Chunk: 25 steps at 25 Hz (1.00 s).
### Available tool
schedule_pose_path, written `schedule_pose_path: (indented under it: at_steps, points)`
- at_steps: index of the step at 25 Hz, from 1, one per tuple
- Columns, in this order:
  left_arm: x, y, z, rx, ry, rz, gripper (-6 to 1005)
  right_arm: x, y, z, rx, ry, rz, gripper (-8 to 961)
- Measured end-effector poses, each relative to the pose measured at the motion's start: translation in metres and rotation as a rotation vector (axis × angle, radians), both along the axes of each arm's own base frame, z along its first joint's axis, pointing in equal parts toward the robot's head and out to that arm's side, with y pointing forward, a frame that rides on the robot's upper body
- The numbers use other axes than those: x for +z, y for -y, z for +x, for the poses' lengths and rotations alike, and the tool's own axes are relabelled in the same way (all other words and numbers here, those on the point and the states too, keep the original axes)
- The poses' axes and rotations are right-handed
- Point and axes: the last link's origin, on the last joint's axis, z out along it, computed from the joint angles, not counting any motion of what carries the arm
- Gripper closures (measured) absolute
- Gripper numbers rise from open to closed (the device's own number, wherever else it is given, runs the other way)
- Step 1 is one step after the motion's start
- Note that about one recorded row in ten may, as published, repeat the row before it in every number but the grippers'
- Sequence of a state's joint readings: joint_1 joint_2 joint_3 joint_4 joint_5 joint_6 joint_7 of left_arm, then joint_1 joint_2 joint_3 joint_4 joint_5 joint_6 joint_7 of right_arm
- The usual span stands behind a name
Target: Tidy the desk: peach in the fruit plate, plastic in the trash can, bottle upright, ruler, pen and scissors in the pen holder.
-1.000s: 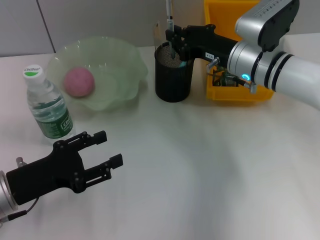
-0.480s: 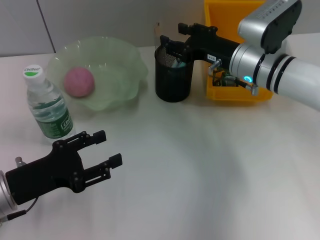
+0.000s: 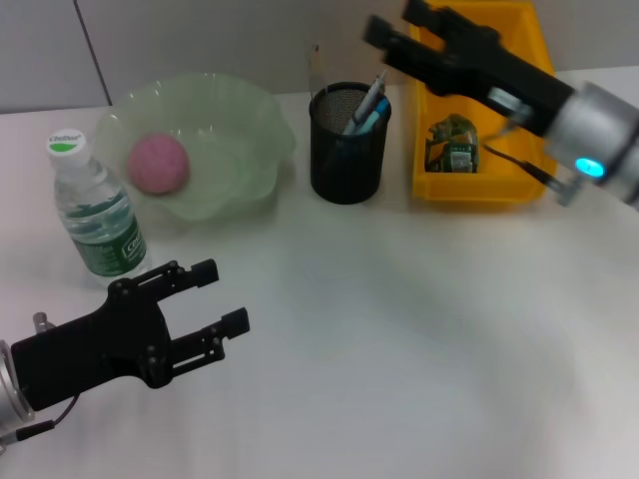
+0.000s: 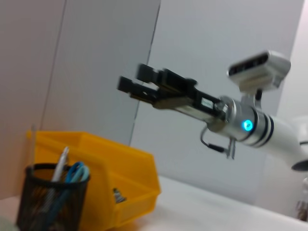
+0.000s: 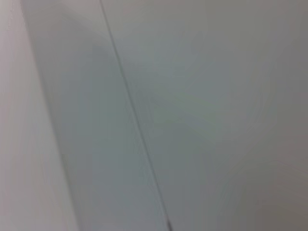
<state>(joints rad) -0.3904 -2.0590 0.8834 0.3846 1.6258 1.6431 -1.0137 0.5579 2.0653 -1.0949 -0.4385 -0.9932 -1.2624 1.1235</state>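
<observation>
From my remote seat, the biggest thing up is the white desk, with the yellow bin sitting at its far right edge and a scrap of crumpled plastic lying inside it. Next down, the green fruit plate is at the far left of the desk with the pink peach resting in it. My right gripper hangs up in the air over the far edge, above the bin and pen holder, fingers spread apart and nothing between them; the left wrist view shows the same gap. My left gripper sits low over the near left corner, also spread wide and empty. The water bottle stands upright near the left edge, just in front of the plate. The black mesh pen holder is between plate and bin, with a pen, blue-handled scissors and a ruler sticking out of it.
</observation>
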Motion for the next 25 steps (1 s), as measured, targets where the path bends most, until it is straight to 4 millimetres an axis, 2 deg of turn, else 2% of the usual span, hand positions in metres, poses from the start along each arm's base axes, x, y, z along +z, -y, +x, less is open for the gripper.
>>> schedule_pose_path:
  at_steps: [2, 3, 5, 9, 10, 12, 14, 18, 22, 25]
  points:
    - [0.002, 0.001, 0.002, -0.008, 0.013, -0.01, 232, 0.011, 0.015, 0.009, 0.041, -0.017, -0.031, 192]
    - [0.004, 0.003, 0.005, -0.022, 0.034, -0.031, 232, 0.018, 0.031, 0.016, 0.096, -0.006, -0.094, 187]
    - [0.005, 0.004, 0.006, -0.025, 0.042, -0.04, 232, 0.024, 0.044, 0.023, 0.142, 0.015, -0.175, 188]
    - [0.006, 0.004, 0.006, -0.021, 0.051, -0.052, 231, 0.033, 0.06, 0.032, 0.187, 0.057, -0.284, 189]
    - [0.01, 0.003, 0.007, 0.006, 0.074, -0.099, 231, 0.037, 0.069, 0.037, 0.217, 0.088, -0.352, 190]
    - [0.009, 0.002, 0.011, 0.009, 0.071, -0.155, 231, 0.038, 0.073, 0.039, 0.231, 0.107, -0.386, 191]
    - [0.009, 0.002, 0.013, 0.0, 0.059, -0.177, 231, 0.033, 0.084, 0.044, 0.256, 0.199, -0.508, 191]
    - [0.011, 0.0, 0.013, -0.018, 0.019, -0.191, 208, 0.022, 0.089, 0.052, 0.252, 0.311, -0.583, 192]
    - [0.012, -0.001, 0.011, -0.022, 0.001, -0.193, 193, 0.014, 0.089, 0.054, 0.246, 0.344, -0.578, 192]
    - [0.009, -0.001, 0.004, -0.03, -0.085, -0.208, 193, 0.006, 0.089, 0.055, 0.235, 0.359, -0.576, 191]
